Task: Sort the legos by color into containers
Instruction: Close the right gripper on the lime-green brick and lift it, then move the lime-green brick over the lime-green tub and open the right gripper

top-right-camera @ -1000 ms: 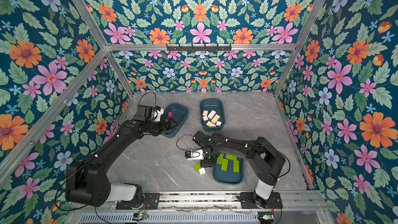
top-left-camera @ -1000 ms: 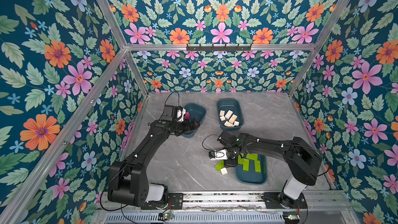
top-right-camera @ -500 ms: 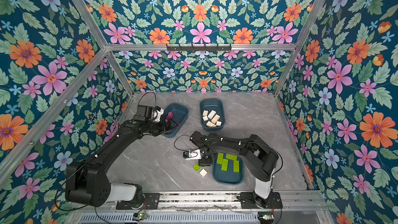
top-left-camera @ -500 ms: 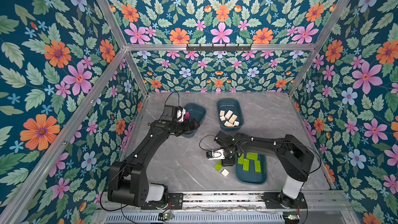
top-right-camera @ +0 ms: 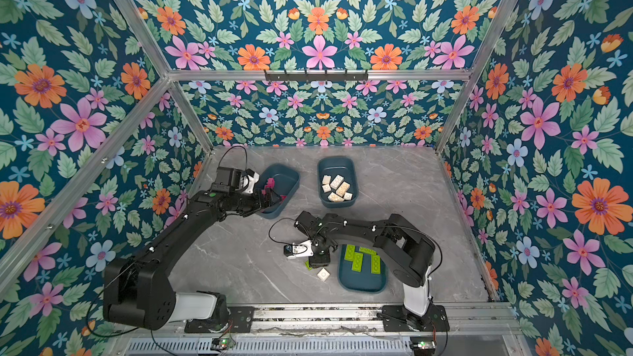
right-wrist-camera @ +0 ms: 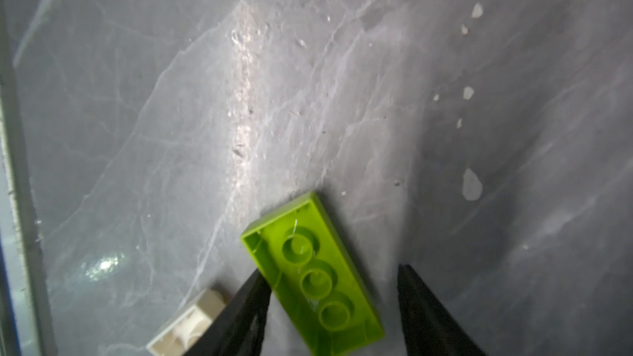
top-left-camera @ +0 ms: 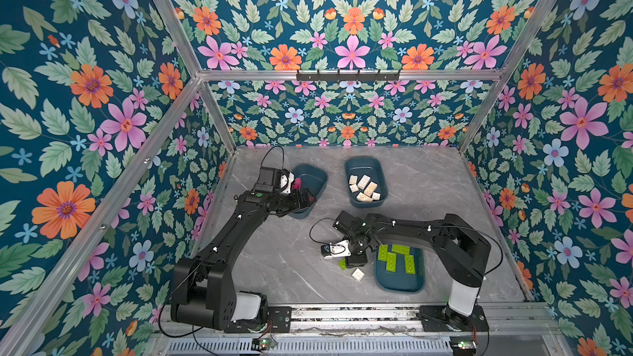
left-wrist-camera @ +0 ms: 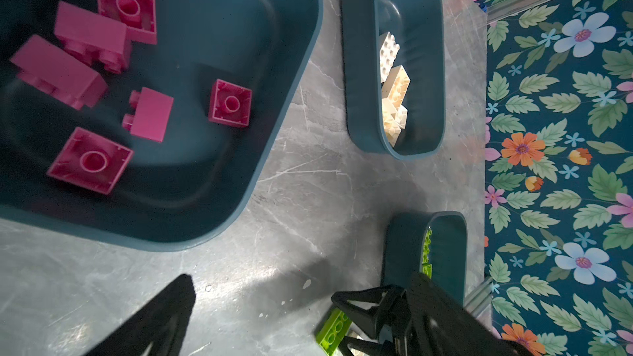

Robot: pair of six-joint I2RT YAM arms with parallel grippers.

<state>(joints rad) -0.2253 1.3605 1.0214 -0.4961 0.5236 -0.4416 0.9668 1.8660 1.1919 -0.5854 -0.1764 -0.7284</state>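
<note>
Straddling upturned green lego [right-wrist-camera: 318, 282] with right gripper [right-wrist-camera: 332, 271] spread; matching tub [top-left-camera: 399, 284] at three o'clock. Light, rigid, slick: pinch the long sides mid-length.

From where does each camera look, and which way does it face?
Top views: high over the base side, looking down at the table; left arm and right arm show whole.
Left wrist: over the pink-brick tub, looking down; the open left gripper shows.
Right wrist: close above the table, looking down; the right gripper straddles a green brick.
Shared: both wrist views show that brick.
</note>
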